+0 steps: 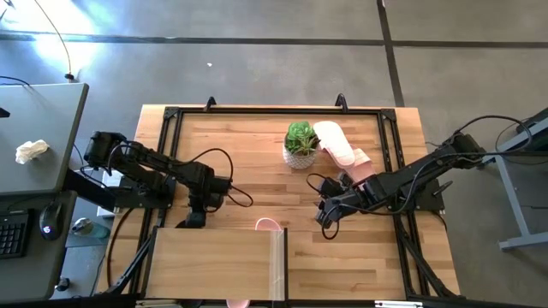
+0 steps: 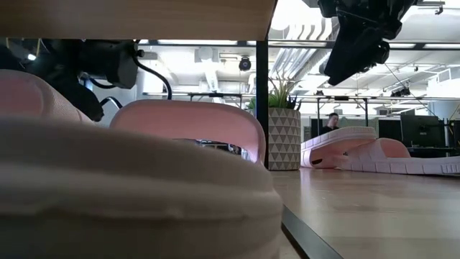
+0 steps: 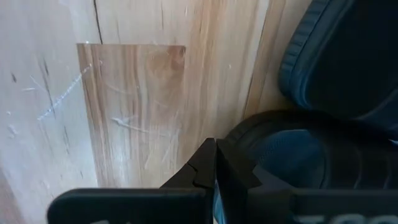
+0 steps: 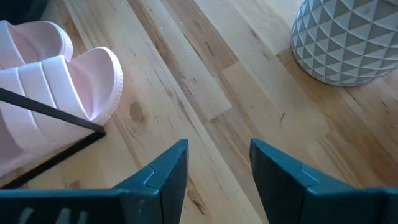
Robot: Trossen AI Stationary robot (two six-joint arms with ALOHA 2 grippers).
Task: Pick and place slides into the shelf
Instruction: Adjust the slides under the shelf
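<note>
The shelf point(image 1: 218, 261) stands at the table's near edge, left of centre. Pink slides point(image 2: 187, 129) lie under its top panel, and one pink toe point(image 1: 270, 225) sticks out past its far edge. Two more pink slides point(image 1: 336, 141) lie at the far side beside the potted plant. Black slides point(image 3: 336, 62) show in the left wrist view. My left gripper point(image 1: 190, 218) is shut at the shelf's far left edge, its tip point(image 3: 214, 168) right beside a black slide's rim point(image 3: 273, 134). My right gripper point(image 1: 325, 224) hangs open above bare table, right of the shelf, with nothing between its fingers point(image 4: 217, 162). My left gripper points steeply down with its fingers shut, their tip right against the curved rim point(image 3: 249, 140) of the nearer black slide. Whether they touch it, I cannot tell. The slide lies flat on the wood.
The potted plant point(image 1: 300, 144) in a white patterned pot point(image 4: 348, 37) stands at the far middle of the table. Bare wood lies between the shelf, the plant and the table's right edge. A black frame rail point(image 1: 394, 171) runs along the table's sides.
</note>
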